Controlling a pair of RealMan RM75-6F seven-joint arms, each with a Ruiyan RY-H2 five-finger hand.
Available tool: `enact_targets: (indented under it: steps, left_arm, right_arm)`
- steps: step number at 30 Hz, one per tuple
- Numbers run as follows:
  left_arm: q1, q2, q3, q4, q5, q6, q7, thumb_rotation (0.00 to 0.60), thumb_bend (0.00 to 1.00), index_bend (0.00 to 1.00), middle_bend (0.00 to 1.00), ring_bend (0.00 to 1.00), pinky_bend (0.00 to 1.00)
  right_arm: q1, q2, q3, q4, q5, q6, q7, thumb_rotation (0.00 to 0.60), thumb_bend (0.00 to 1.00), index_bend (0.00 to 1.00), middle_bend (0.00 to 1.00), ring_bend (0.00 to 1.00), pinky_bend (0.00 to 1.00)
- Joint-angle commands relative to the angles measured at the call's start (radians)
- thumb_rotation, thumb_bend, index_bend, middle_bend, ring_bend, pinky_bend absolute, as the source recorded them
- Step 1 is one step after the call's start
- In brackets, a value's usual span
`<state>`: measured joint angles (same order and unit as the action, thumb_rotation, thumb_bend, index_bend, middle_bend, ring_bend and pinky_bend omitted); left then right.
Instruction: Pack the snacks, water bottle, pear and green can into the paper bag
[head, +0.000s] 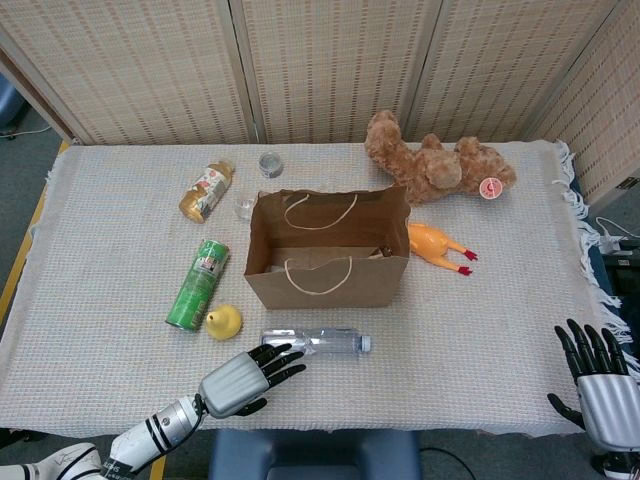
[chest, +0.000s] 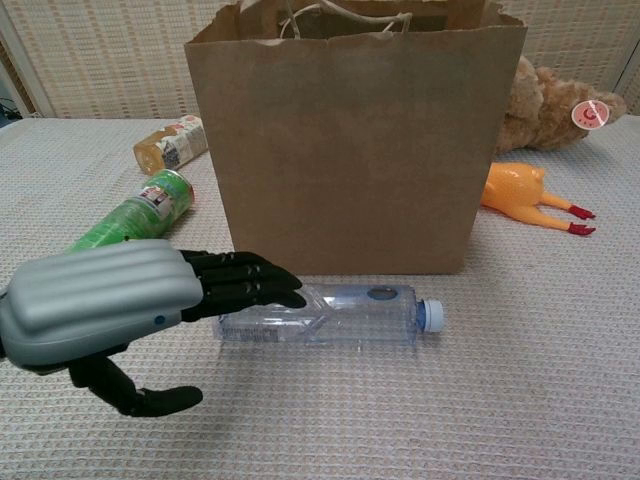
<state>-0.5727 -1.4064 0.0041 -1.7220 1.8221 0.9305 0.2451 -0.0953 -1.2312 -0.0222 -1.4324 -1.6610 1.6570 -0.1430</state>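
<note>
Our left hand (chest: 120, 310) hovered open-fingered over the water bottle (chest: 330, 314), while our right hand (head: 598, 385) rested open, empty.

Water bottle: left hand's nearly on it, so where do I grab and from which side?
Grip the water bottle around its ribbed mid-body, coming from above on the near side. It lies on its side, cap pointing right, parallel to the paper bag behind it. The left hand is open, its fingers over the base end; shift slightly towards the cap.
</note>
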Motion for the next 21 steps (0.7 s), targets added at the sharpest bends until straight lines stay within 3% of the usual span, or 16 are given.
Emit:
enact_targets:
  steps: [1, 21]
  left_arm:
    - [-0.028, -0.01, -0.027, -0.024, -0.061, -0.046, 0.025, 0.6, 0.35, 0.01, 0.0, 0.0, 0.17]
    - [-0.165, -0.126, -0.111, 0.013, -0.271, -0.172, 0.182, 0.6, 0.35, 0.0, 0.0, 0.0, 0.1]
  right_arm:
    - [0.001, 0.001, 0.0, -0.001, 0.001, -0.002, 0.0, 0.6, 0.0, 0.01, 0.0, 0.0, 0.0]
    - [0.005, 0.005, -0.002, 0.001, 0.0, -0.007, 0.023, 0.6, 0.0, 0.02, 0.0, 0.0, 0.0]
